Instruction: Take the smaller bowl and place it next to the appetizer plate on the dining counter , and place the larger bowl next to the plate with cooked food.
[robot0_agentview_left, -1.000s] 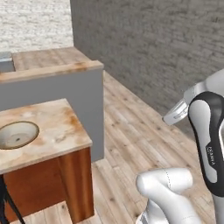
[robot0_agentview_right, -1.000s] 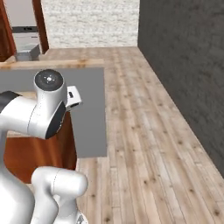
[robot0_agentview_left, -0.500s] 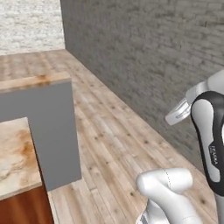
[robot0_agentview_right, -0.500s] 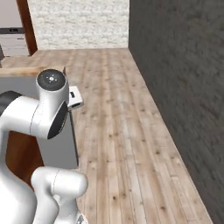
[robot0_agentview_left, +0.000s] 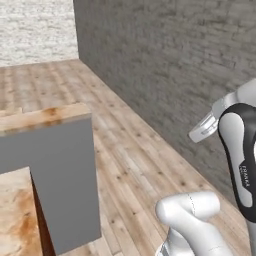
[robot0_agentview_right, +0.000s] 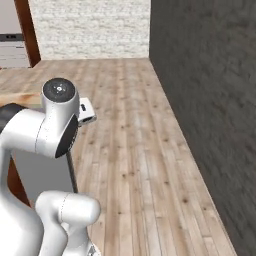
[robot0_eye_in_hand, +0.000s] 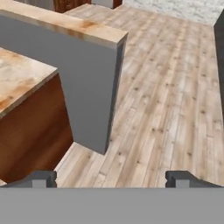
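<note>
The end of the dining counter (robot0_agentview_left: 46, 116) shows as a raised beige stone top with rust marbling on a grey wall, at the left in the left base view. The same counter end (robot0_eye_in_hand: 70, 25) crosses the upper left of the hand view. My gripper (robot0_eye_in_hand: 111, 179) is open, its two dark fingertips (robot0_eye_in_hand: 43, 178) wide apart with nothing between them, hovering over the wooden floor beside the counter's end. The smaller bowl, the larger bowl, the appetizer plate and the plate with cooked food are out of view.
A lower marbled worktop (robot0_eye_in_hand: 19, 74) with a wood-brown cabinet front (robot0_eye_in_hand: 35, 135) sits in front of the grey wall. A dark grey brick wall (robot0_agentview_left: 170, 65) runs along the right, and a white brick wall (robot0_agentview_right: 90, 27) closes the far end. Wooden floor (robot0_agentview_right: 135, 150) lies between.
The whole picture has shifted, so the base and its cameras have turned: worktop and sink slid off to the left, the dark wall takes more room. The gripper stays open.
</note>
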